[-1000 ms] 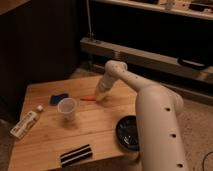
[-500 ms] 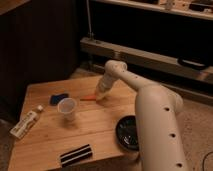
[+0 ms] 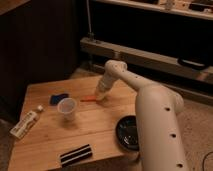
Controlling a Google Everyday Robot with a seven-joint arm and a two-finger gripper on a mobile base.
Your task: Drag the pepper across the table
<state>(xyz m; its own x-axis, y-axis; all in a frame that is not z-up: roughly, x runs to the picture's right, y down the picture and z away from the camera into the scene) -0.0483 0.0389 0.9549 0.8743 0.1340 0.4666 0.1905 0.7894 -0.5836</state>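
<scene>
The pepper (image 3: 89, 98) is a thin orange-red piece lying flat on the wooden table (image 3: 50, 135), near its middle towards the back. My gripper (image 3: 100, 95) is at the end of the white arm that reaches down from the right. It is right at the pepper's right end, low over the table. The pepper's right tip is hidden by the gripper.
A clear plastic cup (image 3: 66, 108) stands left of the pepper. A blue object (image 3: 59, 98) lies behind the cup. A white tube (image 3: 25, 124) lies at the left edge. A black-and-white striped item (image 3: 76, 155) lies at the front edge. A black bowl (image 3: 128, 132) sits at the right.
</scene>
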